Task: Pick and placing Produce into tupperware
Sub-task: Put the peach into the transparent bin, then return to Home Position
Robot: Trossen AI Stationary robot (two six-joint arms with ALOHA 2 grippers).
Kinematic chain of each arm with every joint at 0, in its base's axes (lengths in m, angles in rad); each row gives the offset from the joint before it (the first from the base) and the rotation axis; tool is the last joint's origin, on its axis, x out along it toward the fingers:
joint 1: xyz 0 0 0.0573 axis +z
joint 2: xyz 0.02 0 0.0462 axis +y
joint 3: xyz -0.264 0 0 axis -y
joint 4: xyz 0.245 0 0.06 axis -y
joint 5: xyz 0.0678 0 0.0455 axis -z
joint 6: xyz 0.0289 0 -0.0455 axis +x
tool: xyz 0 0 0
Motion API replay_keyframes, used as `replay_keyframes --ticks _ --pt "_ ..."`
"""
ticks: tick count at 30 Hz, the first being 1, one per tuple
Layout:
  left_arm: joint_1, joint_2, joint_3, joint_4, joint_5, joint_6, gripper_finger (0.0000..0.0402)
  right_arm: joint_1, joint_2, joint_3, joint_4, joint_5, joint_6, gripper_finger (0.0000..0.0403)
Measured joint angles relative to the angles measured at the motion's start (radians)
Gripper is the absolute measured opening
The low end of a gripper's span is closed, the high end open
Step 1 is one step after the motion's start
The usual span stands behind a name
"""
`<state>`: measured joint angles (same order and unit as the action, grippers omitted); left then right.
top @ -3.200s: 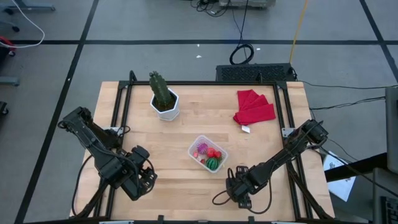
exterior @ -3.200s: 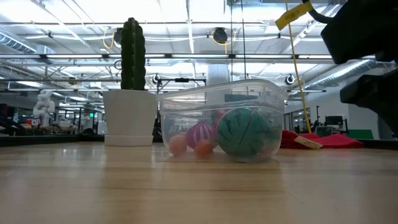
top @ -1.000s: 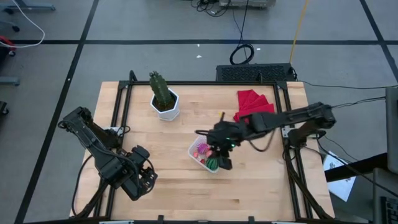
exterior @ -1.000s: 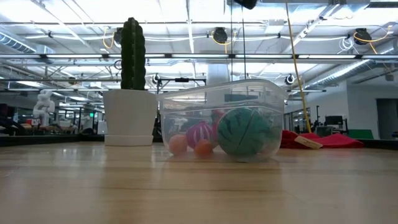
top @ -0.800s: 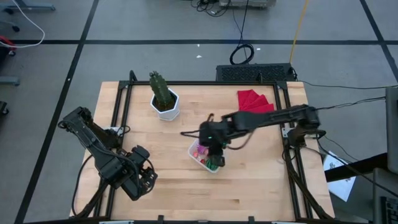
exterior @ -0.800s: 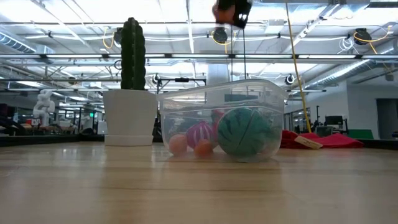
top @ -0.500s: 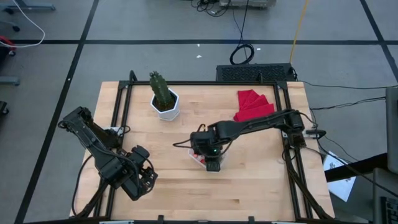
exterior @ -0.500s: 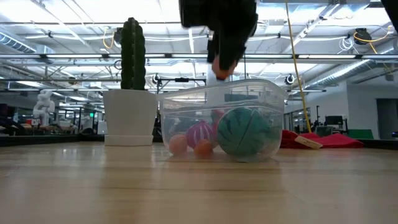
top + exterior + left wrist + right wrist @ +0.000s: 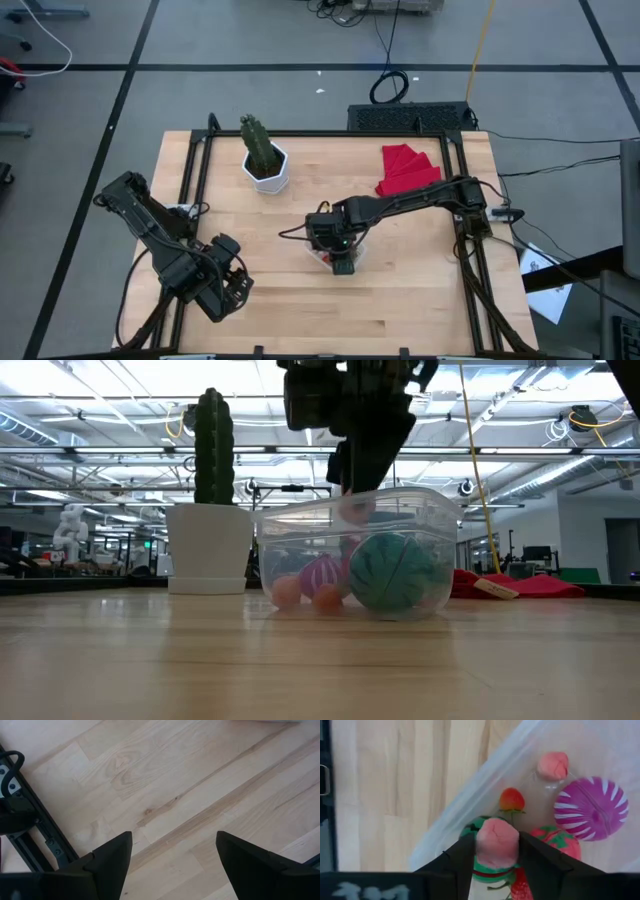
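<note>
The clear tupperware (image 9: 350,550) stands at the table's middle and is mostly under my right arm in the high view (image 9: 314,254). Inside it lie a green striped melon (image 9: 392,572), a purple ridged piece (image 9: 592,807), a strawberry (image 9: 512,800), a pink berry (image 9: 553,765) and small orange berries (image 9: 287,592). My right gripper (image 9: 496,840) hangs over the tupperware, shut on a pink piece of produce (image 9: 497,845), with its fingers at the rim (image 9: 357,500). My left gripper (image 9: 172,855) is open and empty at the table's near left (image 9: 225,285). My right gripper pinches the pink piece by its two opposite sides (image 9: 482,847) between its two fingers. The fingers come from above and point down. The piece is lifted clear, at about the level of the tupperware's rim (image 9: 357,512), over the green melon.
A tall green cactus in a white pot (image 9: 263,155) stands at the far left of the tupperware. A red cloth (image 9: 408,170) lies at the far right. Bare wood shows along the near side (image 9: 400,310).
My right gripper, open at first, has shut on the pink piece, risen and gone left from the table's near right to the tupperware's rim. The tupperware and the produce in it have stayed where they were.
</note>
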<state>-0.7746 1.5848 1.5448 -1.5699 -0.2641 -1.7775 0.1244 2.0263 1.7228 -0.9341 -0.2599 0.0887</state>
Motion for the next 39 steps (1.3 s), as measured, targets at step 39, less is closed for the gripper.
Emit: replay_keyframes --ticks 39 --pt "0.000 0.000 0.000 0.000 -0.008 -0.002 0.0292 -0.013 -0.218 -0.021 -0.029 0.001 -0.011 0.0153"
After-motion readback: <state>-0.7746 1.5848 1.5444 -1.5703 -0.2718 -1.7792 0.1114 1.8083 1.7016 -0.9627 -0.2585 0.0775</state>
